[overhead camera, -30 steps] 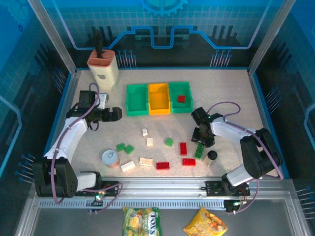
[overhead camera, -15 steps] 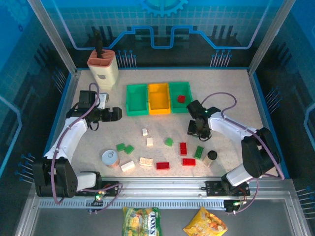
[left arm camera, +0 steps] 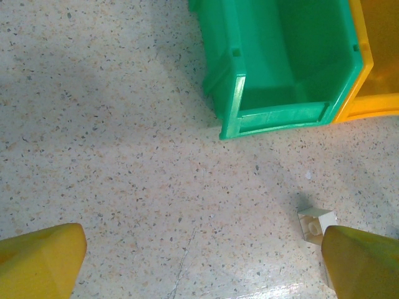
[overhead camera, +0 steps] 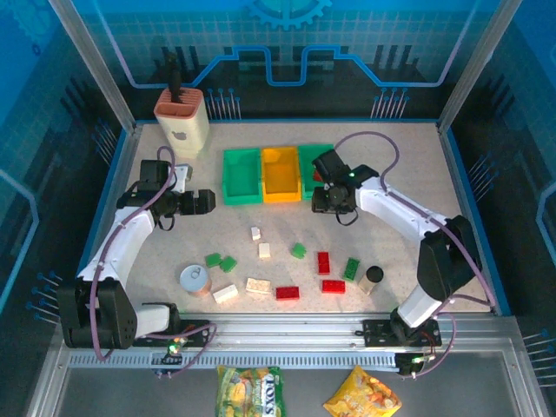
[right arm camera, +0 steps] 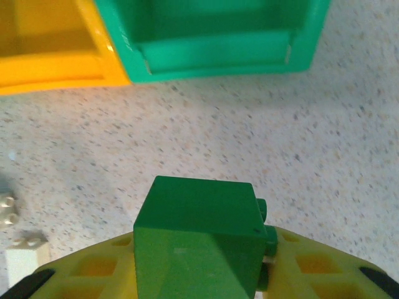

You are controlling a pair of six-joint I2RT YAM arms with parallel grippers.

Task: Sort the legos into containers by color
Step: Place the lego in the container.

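the right fingers (right arm camera: 312, 265) are clamped on a green lego (right arm camera: 196, 230), held above the bench (right arm camera: 249, 143) just short of the right-hand green container (right arm camera: 218, 53). the left fingers (left arm camera: 43, 258) stand wide apart, holding nothing, near the other green container (left arm camera: 280, 115). the brick looks light, rigid and slick, so its flat opposite walls should give a surer hold than the studs. more legos (overhead camera: 323, 262) lie loose on the bench.
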